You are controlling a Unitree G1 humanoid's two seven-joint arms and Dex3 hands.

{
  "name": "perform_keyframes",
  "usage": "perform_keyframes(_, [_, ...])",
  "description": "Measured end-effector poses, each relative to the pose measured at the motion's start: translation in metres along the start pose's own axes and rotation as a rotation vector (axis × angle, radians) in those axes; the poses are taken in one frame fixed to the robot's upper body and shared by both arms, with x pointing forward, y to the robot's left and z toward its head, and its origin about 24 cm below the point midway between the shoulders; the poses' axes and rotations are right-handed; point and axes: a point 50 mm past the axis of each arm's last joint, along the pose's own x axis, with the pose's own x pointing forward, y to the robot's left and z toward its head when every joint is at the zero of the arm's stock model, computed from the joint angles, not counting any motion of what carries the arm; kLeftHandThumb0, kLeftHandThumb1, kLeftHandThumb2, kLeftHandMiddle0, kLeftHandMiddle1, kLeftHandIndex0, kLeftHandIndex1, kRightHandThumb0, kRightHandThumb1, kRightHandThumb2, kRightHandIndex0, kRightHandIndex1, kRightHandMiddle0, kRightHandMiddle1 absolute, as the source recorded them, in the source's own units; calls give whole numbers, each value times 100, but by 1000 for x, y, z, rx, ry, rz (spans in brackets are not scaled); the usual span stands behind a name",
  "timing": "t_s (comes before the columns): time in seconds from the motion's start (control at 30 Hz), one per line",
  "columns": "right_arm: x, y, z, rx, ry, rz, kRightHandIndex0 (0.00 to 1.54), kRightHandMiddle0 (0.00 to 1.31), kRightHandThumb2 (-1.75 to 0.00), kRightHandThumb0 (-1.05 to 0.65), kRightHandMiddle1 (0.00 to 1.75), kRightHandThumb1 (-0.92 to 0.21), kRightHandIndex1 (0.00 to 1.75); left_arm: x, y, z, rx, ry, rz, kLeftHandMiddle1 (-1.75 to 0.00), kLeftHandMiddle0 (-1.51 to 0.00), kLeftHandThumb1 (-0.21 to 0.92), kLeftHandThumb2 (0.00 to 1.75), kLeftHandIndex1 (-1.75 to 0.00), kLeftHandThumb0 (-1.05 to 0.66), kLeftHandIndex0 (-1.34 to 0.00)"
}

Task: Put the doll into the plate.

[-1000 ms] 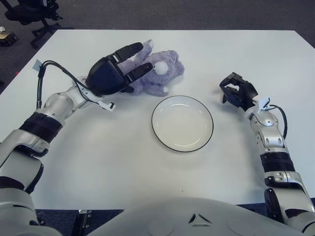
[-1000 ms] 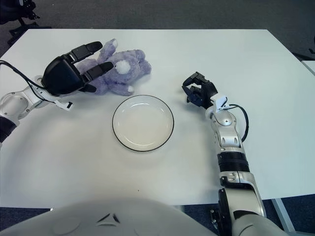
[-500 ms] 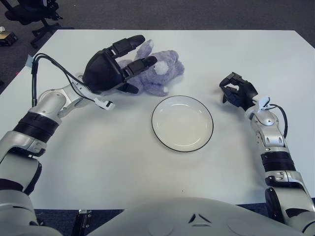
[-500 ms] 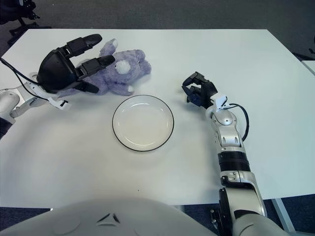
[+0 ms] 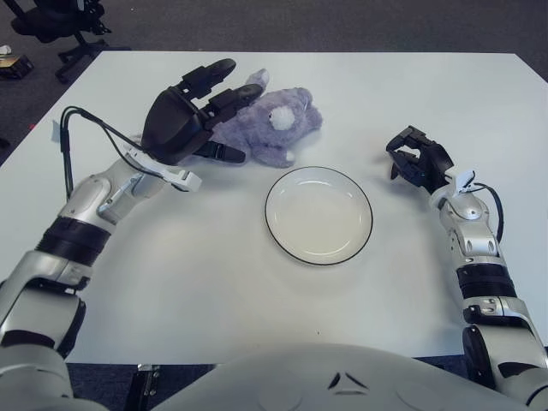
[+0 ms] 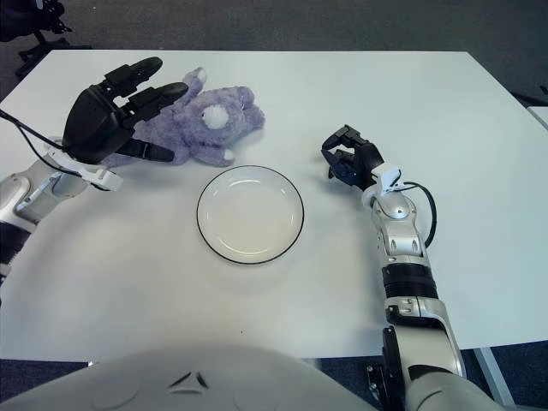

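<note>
The left hand is drawing back from the doll (image 5: pixel 267 127), and to grasp it well the hand (image 5: pixel 184 124) should come down over the body of the toy rather than its limbs, close all three fingers (image 5: pixel 210 74) round the soft bulk, and lift it clear before carrying it toward the plate (image 5: pixel 318 215). The doll lies on its side toward the far edge of the desk (image 5: pixel 171 282), left of centre, just beyond the plate's far-left rim and apart from it. The left hand is released, fingers spread, holding nothing; it sits at the doll's left end, its fingertips reaching over the toy, though contact cannot be told. The right hand (image 5: pixel 417 162) shows to the right of the plate, fingers clenched on nothing.
</note>
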Motion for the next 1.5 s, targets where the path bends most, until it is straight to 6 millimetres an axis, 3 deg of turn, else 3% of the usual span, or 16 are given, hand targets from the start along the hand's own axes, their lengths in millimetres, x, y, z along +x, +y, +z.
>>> perform_keyframes(0.47, [0, -5, 0, -10, 4, 2, 78, 35, -38, -35, 159, -92, 162, 10, 24, -33, -163, 341, -220, 0, -42, 92, 24, 0, -72, -39])
perform_keyframes(1.0, [1, -4, 0, -17, 5, 1, 79, 35, -37, -35, 158, -92, 158, 33, 39, -46, -157, 505, -338, -1, -43, 92, 27, 0, -78, -34])
perform_keyframes(1.5, [1, -3, 1, -23, -3, 2, 80, 36, -37, -35, 158, -92, 158, 60, 42, -80, -309, 599, -671, -1, -45, 92, 21, -2, -74, -36])
